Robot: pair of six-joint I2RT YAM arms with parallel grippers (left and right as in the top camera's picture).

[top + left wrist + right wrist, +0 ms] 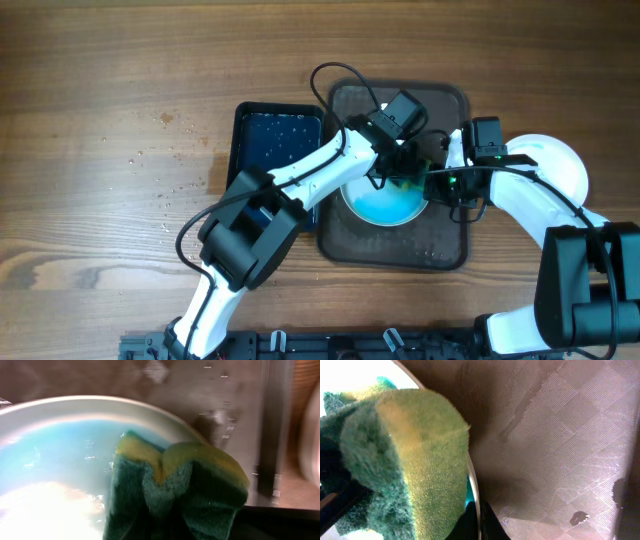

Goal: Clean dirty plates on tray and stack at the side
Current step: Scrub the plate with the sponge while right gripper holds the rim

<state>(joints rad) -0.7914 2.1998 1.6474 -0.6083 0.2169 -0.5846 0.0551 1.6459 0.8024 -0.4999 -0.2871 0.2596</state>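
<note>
One plate (pixel 385 207) mid-scrub on tray (pixel 440 248). My left gripper (pixel 400 175) clamped tight on sponge (pixel 175 490) at its far-right rim; right gripper (pixel 440 183) closed, seemingly pinching that rim. Plate's centre is blue. Next: press and wipe inward, plate held steady.

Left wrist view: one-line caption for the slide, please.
Pinched green-and-yellow sponge on the pale-rimmed blue plate, brown tray behind.

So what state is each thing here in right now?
blue plate: on the tray, wet.
sponge: squeezed, over the blue plate.
left gripper: shut on the sponge.
right gripper: shut on the blue plate's rim.
white plate: off the tray, on the table.
basin: wet inside.
</note>
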